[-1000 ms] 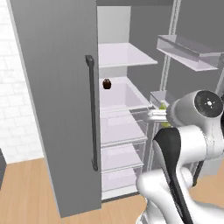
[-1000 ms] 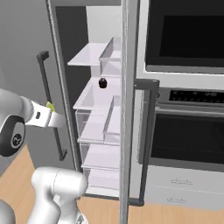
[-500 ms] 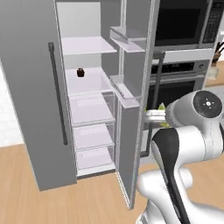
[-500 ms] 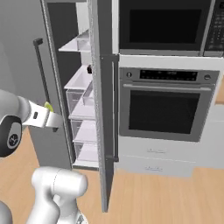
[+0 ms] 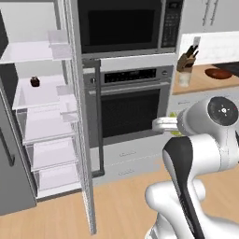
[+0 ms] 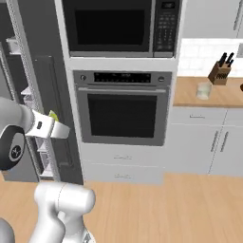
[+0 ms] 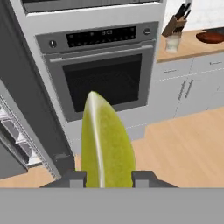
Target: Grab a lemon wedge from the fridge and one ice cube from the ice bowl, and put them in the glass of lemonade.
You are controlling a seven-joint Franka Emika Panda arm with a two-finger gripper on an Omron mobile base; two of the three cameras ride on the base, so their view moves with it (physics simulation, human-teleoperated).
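Fridge (image 5: 42, 116) stood at the left of the left base view, its door swung out edge-on toward the camera, white shelves and clear drawers showing inside. A small dark brown round thing (image 5: 34, 81) sat on a middle shelf. Just right of the fridge came the built-in microwave (image 5: 123, 25) above the wall oven (image 5: 128, 107), both with dark glass fronts, and below them pale drawer fronts meeting the wooden floor (image 5: 121, 205).

Next came the arm. Its gripper (image 7: 105, 177) was pinching the lemon wedge (image 7: 105, 140): in the hand view the two dark fingertips (image 7: 75, 178) pressed against either side of the yellow-green wedge, which stood upright between them with its pointed end up, held in the air in front of the oven. From the left base view a sliver of the wedge (image 5: 173, 132) peeked out beside the white wrist; from the right base view it (image 6: 53, 115) showed above the hand, near the fridge door.

Farther right, the wooden worktop (image 6: 209, 97) carried the glass of lemonade (image 6: 203, 90), with a knife block (image 6: 219, 73) just beside it toward the wall. At the far right lay the ice bowl (image 5: 217, 73), reddish-brown, apart from the glass.
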